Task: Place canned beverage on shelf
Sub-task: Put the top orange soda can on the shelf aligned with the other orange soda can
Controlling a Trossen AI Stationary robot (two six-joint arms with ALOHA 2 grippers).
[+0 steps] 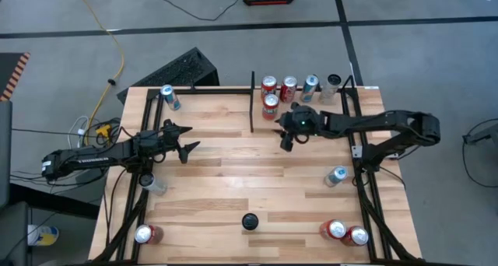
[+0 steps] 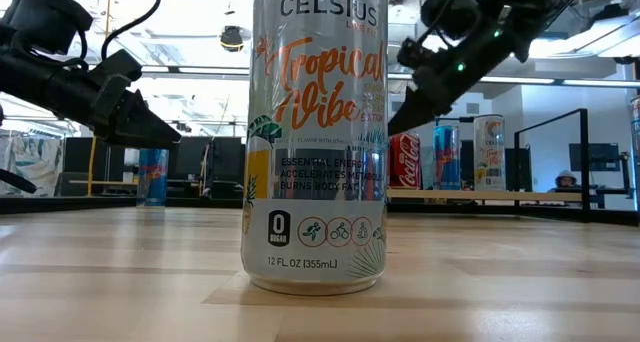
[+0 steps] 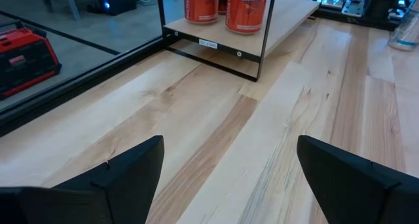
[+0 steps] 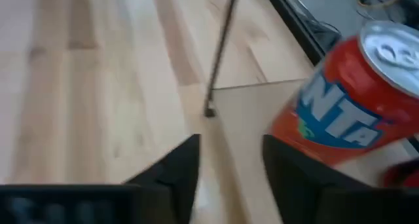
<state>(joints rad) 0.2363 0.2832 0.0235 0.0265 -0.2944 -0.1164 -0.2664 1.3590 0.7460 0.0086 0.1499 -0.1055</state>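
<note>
The shelf [image 1: 323, 103] is a raised light-wood bay at the table's far right, bounded on its left by a thin black divider bar [image 1: 252, 103]. Several cans stand upright on it. An orange Fanta can [image 4: 347, 112] stands at its near left corner [image 1: 271, 104]. My right gripper [image 4: 230, 165] hangs just in front of that can [image 1: 286, 141], tilted downward, fingers apart with nothing between them. My left gripper [image 1: 187, 141] waits open over the table's left half [image 3: 229, 171].
A tall Celsius can [image 2: 315, 132] stands at the near middle [image 1: 249, 221]. A silver can [image 1: 336, 176] sits at the right, red cans [image 1: 346, 232] at the near right, one [image 1: 145, 235] at the near left, and a blue can [image 1: 169, 97] at the far left.
</note>
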